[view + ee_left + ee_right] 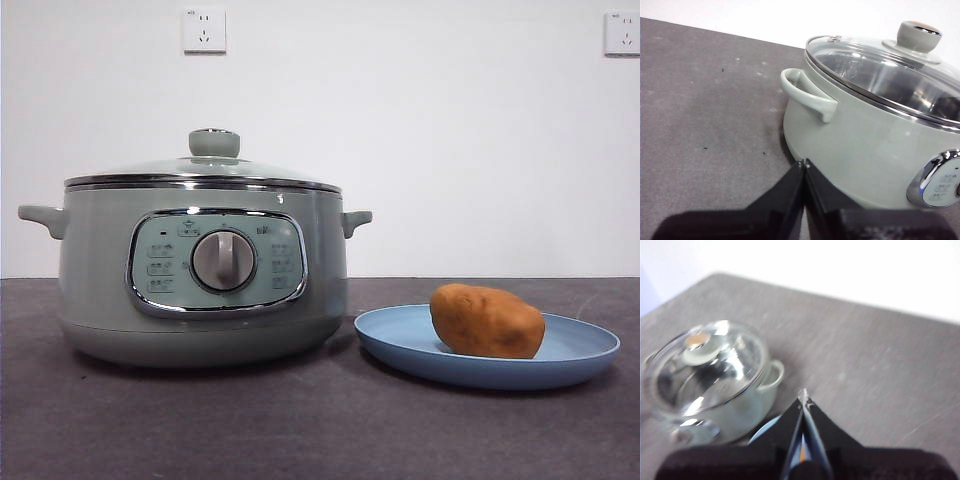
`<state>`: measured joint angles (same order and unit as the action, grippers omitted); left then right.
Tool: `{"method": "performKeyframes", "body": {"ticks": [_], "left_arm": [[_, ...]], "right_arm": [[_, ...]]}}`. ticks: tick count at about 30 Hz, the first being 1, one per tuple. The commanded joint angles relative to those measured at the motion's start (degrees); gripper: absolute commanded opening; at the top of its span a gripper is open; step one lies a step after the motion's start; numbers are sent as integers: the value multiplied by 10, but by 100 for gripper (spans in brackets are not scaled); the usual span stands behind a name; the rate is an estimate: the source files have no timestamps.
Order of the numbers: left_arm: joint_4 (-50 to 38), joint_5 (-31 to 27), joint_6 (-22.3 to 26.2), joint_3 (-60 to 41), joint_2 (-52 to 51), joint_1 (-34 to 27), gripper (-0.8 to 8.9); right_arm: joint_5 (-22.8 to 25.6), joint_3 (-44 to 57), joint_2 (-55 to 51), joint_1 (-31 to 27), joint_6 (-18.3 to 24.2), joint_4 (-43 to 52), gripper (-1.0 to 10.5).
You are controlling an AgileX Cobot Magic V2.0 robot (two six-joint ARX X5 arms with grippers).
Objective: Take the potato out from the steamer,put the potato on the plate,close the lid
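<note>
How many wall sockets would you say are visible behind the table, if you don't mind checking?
2. One socket is on the wall above the steamer; the other is at the far upper corner, above the plate, partly cut off. More may lie outside the frame.

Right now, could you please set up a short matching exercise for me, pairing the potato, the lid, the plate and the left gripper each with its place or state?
Column one:
1. potato
2. lid
3. plate
4. left gripper

Column two:
A. seated on the steamer, closing it
B. fingers shut, empty, beside the steamer's handle side
C. lying on the blue dish
D. resting on the table next to the steamer

Pairs: 1-C, 2-A, 3-D, 4-B
</note>
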<state>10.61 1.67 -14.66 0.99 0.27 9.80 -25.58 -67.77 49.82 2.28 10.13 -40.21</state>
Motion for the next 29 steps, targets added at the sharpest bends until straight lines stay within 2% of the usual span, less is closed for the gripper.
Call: {"method": "performKeyframes", "body": {"ticks": [1,4,8,11,14,19,22,24,29], "left_arm": [[-1,-1,-2,-8,-1,-2,-3],[-1,-1,-2,-8,-1,-2,-3],[-1,-1,-2,-8,-1,-2,-3],[-1,-1,-2,-8,-1,-2,-3],[-1,-1,-2,-8,-1,-2,-3],[-1,-1,-2,-8,-1,-2,-3],[-2,-1,-2,-8,-1,-2,-3],[-2,-1,-2,-8,-1,-2,-3],[-2,-1,-2,-8,-1,-2,-3]], "right_arm": [[5,94,-36,-23,-3,101,1],[4,208,-91,-34,-16,218,1],[9,355,-163,-34,-74,333,1],[45,451,-221,-34,-117,377,1],[68,531,-276,-34,-147,393,1],[80,628,-363,-34,-151,425,1],[86,661,-408,-34,-165,430,1],[112,675,-432,-34,-184,422,1],[150,675,-460,-34,-198,376,1]]}}
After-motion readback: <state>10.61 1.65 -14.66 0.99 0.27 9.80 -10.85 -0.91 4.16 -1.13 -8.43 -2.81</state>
